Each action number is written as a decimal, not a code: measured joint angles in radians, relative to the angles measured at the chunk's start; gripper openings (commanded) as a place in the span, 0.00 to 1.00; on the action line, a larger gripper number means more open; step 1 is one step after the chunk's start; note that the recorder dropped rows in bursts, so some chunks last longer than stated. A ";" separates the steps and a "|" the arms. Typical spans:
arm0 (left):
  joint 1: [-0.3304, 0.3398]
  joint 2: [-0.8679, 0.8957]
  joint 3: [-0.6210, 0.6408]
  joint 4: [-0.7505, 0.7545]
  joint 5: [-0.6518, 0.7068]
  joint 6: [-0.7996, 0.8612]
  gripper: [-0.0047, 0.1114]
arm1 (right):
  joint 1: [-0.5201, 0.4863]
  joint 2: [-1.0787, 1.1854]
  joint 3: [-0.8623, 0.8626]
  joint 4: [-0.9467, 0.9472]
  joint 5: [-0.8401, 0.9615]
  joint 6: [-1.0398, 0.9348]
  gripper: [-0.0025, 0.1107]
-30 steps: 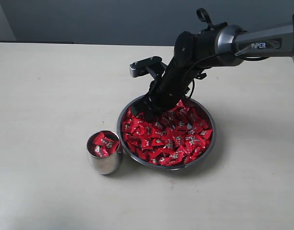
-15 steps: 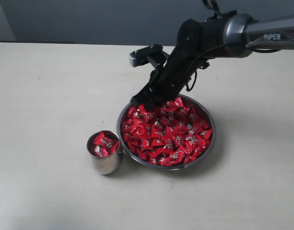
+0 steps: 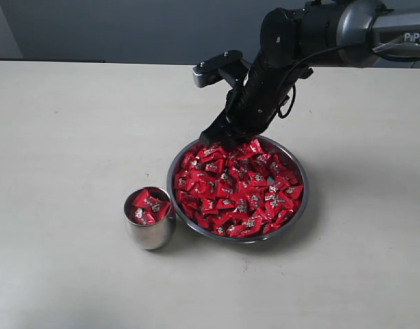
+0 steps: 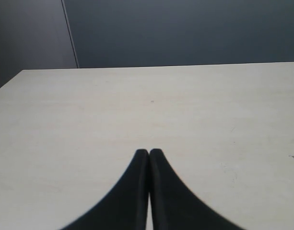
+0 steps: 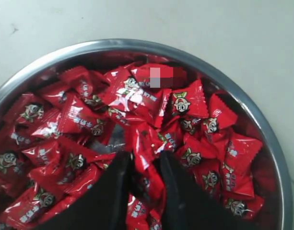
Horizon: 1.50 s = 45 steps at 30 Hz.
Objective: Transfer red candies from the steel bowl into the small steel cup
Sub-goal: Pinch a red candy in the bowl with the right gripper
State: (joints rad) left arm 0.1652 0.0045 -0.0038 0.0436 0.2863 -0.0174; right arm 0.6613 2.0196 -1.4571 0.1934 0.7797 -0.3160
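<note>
Red candies (image 3: 240, 192) fill the bowl (image 5: 137, 44), and your right claw (image 5: 144, 158) looks clamped on one above them; next, carry it over the cup (image 3: 149, 232) alongside and release.

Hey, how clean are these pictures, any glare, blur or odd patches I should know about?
Right wrist view: the red candies glint with glare, the jaws are soft and out of focus, and a blocky pixelated patch sits on one wrapper. Left wrist view: evenly lit, jaws blurred at the edges. Exterior view: sharp, the steel bowl casts a soft shadow.
</note>
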 measured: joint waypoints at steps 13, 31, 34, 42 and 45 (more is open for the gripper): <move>0.000 0.000 0.000 0.000 0.000 0.000 0.04 | 0.000 0.000 0.000 0.017 0.007 0.005 0.01; 0.000 0.000 0.000 0.000 0.000 0.000 0.04 | 0.000 0.073 0.000 0.017 -0.002 0.005 0.01; 0.000 0.000 0.000 0.000 0.000 0.000 0.04 | 0.000 0.073 0.000 0.017 -0.002 0.005 0.01; 0.000 0.000 0.000 0.000 0.000 0.000 0.04 | 0.000 0.073 0.000 0.017 -0.002 0.006 0.02; 0.000 0.000 0.000 0.000 0.000 0.000 0.04 | 0.000 0.073 0.000 0.019 -0.002 0.006 0.13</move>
State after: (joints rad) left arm 0.1652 0.0045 -0.0038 0.0436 0.2863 -0.0174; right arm 0.6613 2.0927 -1.4571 0.2121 0.7775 -0.3099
